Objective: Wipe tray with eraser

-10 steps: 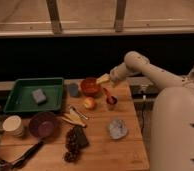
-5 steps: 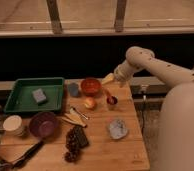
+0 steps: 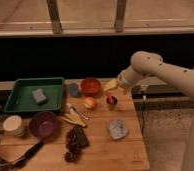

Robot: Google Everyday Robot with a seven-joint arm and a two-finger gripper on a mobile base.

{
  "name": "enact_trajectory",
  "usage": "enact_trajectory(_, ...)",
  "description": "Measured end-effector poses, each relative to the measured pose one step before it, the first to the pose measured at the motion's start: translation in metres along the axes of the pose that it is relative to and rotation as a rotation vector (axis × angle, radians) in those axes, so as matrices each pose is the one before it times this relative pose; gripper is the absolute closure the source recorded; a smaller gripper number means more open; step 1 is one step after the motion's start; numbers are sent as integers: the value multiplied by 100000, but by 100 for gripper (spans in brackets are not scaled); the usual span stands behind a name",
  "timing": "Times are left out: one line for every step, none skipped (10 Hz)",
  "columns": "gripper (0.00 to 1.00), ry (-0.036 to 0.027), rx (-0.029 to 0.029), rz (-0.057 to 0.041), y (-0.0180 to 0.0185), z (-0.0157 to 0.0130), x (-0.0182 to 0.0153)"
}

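On a wooden desk below a dark window ledge, many small things lie spread out. A pale robot arm reaches in from the right. Its pincer hangs over the desk's far right part, just right of an orange bowl and above a small red thing. The pincer's jaws stand apart and seem to hold a pale yellow wedge.

The wiping looks not yet begun, and the whole task is left. The pincer has to cross to the eraser, grasp it, carry it to the tray and rub it over the floor.

The green tray is the widest thing. It sits at the desk's far left, well apart from the pincer. One grey-blue block lies in it, near the middle; the rest of its floor shows bare.

A purple bowl sits in front of the tray and looks empty. The orange bowl also shows nothing inside, though its depth is hard to read. A white cup stands just left of the purple bowl; its contents cannot be told.

The eraser, a dark block, lies near the desk's front middle. It is outside the tray and touches a brown cluster. An apple rests in front of the orange bowl.
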Motion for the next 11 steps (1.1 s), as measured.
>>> enact_trajectory(29, 1709, -1570, 1539, 7, 728, 1740)
enact_trajectory(29, 1896, -2018, 380, 741, 935, 1781)
enact_trajectory(29, 1882, -1891, 64, 831, 794, 1547)
enact_trajectory(29, 1963, -2292, 1024, 703, 643, 1800)
enact_trajectory(29, 1701, -1857, 1042, 390, 303, 1079)
enact_trajectory(29, 1303, -1247, -606, 594, 293, 522)
enact_trajectory(29, 148, -56, -363, 112, 73, -15)
enact_trajectory(29, -24, -5, 41, -48, -7, 4)
enact_trajectory(29, -108, -2, 171, -102, -54, 19)
enact_trajectory(29, 149, -56, -99, 51, 91, -12)
enact_trajectory(29, 96, -23, -126, 66, 48, -7)
